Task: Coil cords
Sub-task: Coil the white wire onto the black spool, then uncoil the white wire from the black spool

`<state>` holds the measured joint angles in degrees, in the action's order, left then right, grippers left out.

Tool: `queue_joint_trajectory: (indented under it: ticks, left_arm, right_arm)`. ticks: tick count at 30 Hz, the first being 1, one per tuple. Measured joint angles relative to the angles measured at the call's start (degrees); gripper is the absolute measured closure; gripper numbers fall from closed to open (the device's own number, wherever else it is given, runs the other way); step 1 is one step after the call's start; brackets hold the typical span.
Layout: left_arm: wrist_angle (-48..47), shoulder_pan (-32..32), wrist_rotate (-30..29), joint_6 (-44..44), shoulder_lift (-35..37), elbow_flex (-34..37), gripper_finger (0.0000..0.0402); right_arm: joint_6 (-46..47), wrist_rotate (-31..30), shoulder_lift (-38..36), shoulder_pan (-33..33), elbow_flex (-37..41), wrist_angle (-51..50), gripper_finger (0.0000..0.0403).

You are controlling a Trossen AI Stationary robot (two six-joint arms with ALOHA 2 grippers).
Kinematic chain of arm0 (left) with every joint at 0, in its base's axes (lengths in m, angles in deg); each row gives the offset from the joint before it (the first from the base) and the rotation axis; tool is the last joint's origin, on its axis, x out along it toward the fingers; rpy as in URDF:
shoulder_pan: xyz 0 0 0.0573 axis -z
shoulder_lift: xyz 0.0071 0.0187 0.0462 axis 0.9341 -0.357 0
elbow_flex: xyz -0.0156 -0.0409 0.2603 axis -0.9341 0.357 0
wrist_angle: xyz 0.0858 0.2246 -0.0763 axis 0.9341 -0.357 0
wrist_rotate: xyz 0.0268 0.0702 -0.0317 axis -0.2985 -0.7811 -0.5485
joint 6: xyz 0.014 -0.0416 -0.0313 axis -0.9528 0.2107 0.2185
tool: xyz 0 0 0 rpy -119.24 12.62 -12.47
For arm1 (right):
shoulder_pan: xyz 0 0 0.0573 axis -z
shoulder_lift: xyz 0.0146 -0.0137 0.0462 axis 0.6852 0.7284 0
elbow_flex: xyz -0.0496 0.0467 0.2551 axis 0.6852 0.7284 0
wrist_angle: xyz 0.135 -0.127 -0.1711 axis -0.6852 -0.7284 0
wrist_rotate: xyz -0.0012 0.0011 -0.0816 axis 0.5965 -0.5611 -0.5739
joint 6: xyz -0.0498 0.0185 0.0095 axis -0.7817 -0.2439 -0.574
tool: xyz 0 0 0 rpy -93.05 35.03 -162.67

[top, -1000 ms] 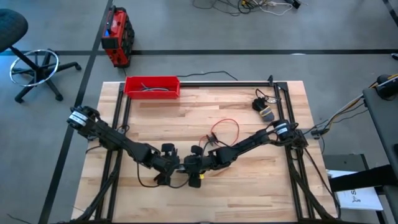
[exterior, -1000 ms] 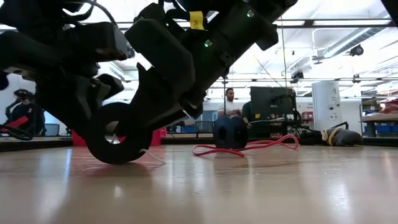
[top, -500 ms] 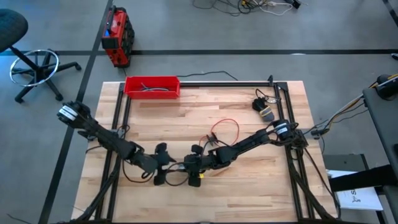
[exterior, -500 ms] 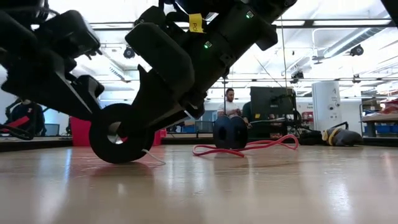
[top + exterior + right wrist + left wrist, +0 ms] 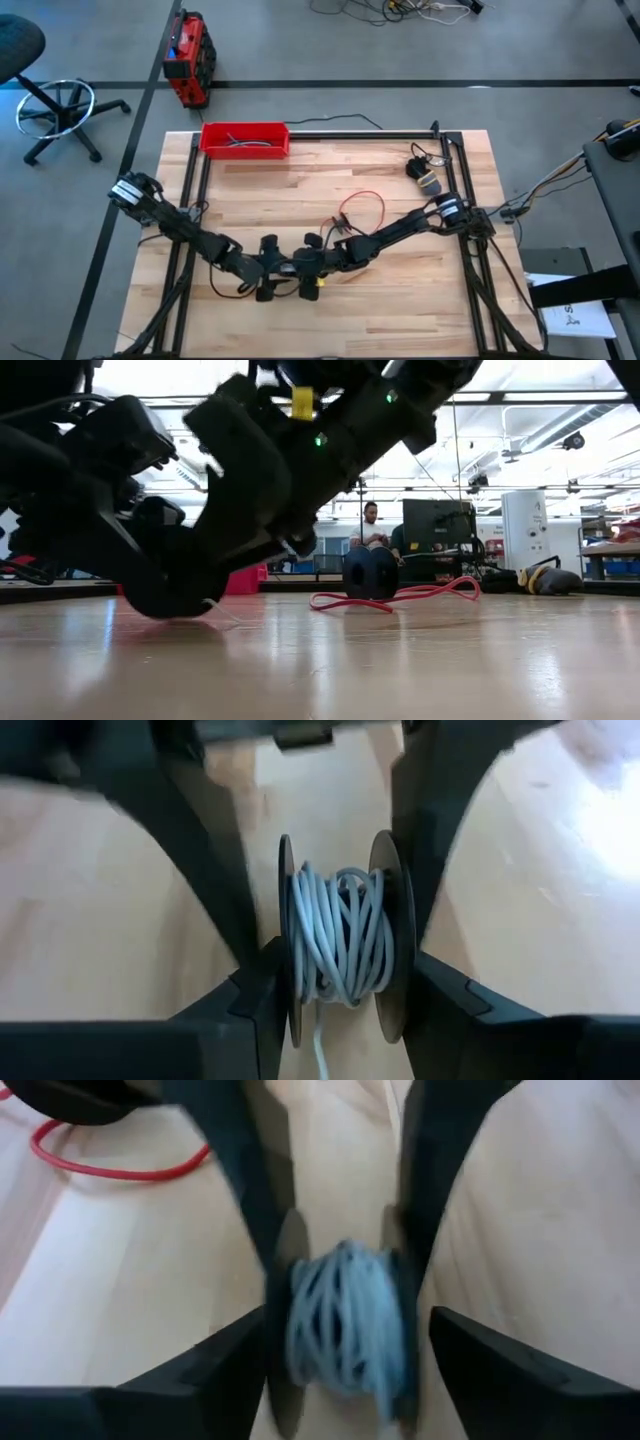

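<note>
Your white cord [image 5: 340, 948] is sitting wound around a small black spool [image 5: 388, 935], near the front middle of the wooden table [image 5: 400, 310]. Half a second ago the left gripper [image 5: 268, 268] was sitting a bit away to the left; now it is pressing in close, right against the right gripper [image 5: 303, 263], and the spool is looking more hidden in the low view. The red cord [image 5: 365, 205] is lying loose in the same spot behind, with its black disc [image 5: 370, 573] standing up on the table.

The table is pale wood with a black frame. A red tray [image 5: 245, 139] is sitting at the far left corner. In the room behind, a person [image 5: 368, 528] is sitting at a screen (far off, past the table).

Your right gripper is squeezing the spool, one finger [image 5: 225, 900] on each disc side. Your left gripper's fingers [image 5: 240, 1170] are also standing on both sides of the same spool, touching it or very nearly.
</note>
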<state>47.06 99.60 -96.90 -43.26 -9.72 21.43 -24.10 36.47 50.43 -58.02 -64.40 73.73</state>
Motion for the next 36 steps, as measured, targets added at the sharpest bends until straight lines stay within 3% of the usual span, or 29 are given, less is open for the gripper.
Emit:
queue_joint_trajectory:
  ticks: [8,14,21,28,36]
  left_arm:
    - [-13.11,-0.14,0.68,2.03,-1.14,-5.30,0.0263]
    - [-19.58,-0.32,2.74,2.40,-0.98,-7.82,0.0265]
    - [-33.82,-0.37,5.72,0.97,-0.84,-13.63,0.0265]
    - [-36.82,-1.25,8.26,-1.02,-1.08,-15.74,0.0265]
    - [-35.63,-1.39,7.90,0.90,-0.91,-14.44,0.0265]
  right_arm:
    - [1.24,-0.16,2.56,-0.04,-0.26,2.42,0.0244]
    - [0.21,0.42,2.45,-0.16,-0.22,0.95,0.0222]
    - [-2.09,0.39,-0.62,-0.24,-0.15,-0.46,0.0205]
    - [-2.20,0.03,-0.64,-0.39,0.00,2.15,0.0189]
    - [-2.30,-0.16,-2.43,-0.65,-0.37,-3.53,0.0196]
